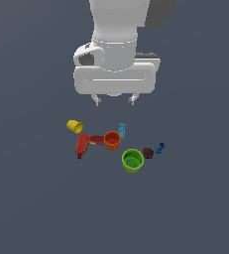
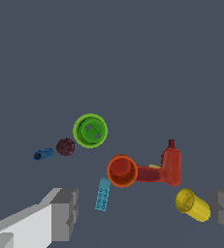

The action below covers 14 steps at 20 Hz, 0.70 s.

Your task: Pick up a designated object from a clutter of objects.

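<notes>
Gripper (image 1: 115, 100) hangs above the bench (image 1: 36, 208), fingers (image 2: 65, 213) spread wide, holding nothing. Green cup (image 1: 132, 160), red drill (image 1: 82, 144), orange cup (image 1: 112, 140) nearby. Teal block (image 1: 122, 129) at orange cup's 1 o'clock, nearly touching; likely light, rigid plastic, so pinch its long flat sides.

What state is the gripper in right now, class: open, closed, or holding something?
Gripper: open and empty, jaws spread wide, above the small light teal-blue blocky piece and not touching it.
</notes>
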### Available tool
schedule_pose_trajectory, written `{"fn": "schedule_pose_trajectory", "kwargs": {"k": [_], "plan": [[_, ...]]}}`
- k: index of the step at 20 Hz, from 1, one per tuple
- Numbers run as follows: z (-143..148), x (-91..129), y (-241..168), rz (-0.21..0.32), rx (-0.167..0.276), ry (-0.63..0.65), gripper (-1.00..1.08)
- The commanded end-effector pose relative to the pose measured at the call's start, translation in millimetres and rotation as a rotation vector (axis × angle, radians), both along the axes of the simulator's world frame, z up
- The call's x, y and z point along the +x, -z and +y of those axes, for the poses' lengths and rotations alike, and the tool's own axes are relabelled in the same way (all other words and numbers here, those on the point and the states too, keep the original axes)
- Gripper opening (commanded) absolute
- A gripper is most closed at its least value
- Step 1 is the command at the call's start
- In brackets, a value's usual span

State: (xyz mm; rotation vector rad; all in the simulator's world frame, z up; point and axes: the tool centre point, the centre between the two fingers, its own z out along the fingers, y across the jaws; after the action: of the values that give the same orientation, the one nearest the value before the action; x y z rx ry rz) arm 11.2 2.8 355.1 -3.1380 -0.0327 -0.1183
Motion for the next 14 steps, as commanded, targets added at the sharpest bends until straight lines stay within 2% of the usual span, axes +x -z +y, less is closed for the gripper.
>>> {"fn": "schedule_pose_trajectory", "kwargs": {"k": [1, 7, 14], "plan": [[-0.1, 0.2, 0.0, -0.001, -0.001, -0.001, 1.00], [2.0, -1.3, 13.8, 0.003, -0.001, 0.007, 1.00], [8.2, -8.2, 55.0, 0.012, -0.001, 0.031, 1.00]]}}
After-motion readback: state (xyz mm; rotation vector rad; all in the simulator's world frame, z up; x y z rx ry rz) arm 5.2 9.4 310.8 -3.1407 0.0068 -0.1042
